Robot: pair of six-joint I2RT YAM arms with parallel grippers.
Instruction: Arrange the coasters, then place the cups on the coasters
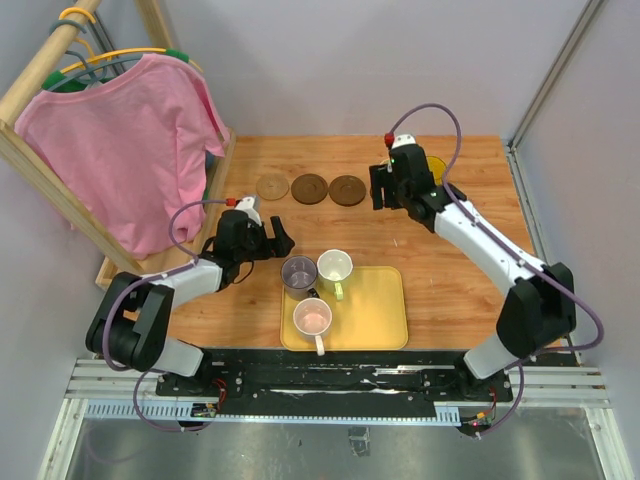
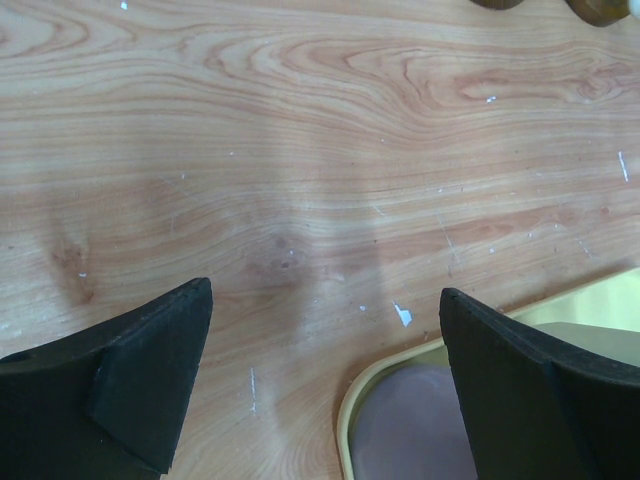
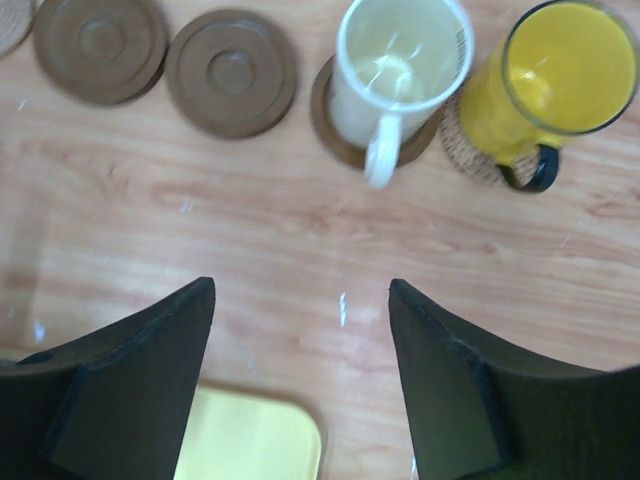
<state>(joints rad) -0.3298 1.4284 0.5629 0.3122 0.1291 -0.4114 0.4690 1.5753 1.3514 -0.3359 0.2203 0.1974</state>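
The right gripper (image 3: 300,290) hung over the far part of the wooden table (image 1: 440,300) with its two black fingers (image 3: 150,380) spread apart and nothing between them. Beyond its fingertips and apart from them, the cream cup (image 3: 400,65) stood upright on a dark coaster (image 3: 335,135), its handle pointing back toward the gripper. Just to the right of it, the yellow cup (image 3: 560,75) stood on a woven tan coaster (image 3: 465,150). To the left of the cream cup lay a bare dark brown coaster (image 3: 232,72), then a second dark brown coaster (image 3: 100,45), and at the picture's edge a tan coaster (image 3: 10,20), all in one row across the table. A corner of the yellow tray (image 3: 250,440) showed below the gripper. In the overhead view the left gripper (image 1: 275,240) hovered low beside the tray's far left corner. Its jaws were wide open and empty, and bare wood showed between its fingers (image 2: 150,370). Three cups sat on the tray: the grey-purple cup (image 1: 298,272) nearest the left gripper, the white-greenish cup (image 1: 335,266) just beside it, and the pale pink cup (image 1: 313,318) nearer the arm bases. All three were well apart from the row of coasters.
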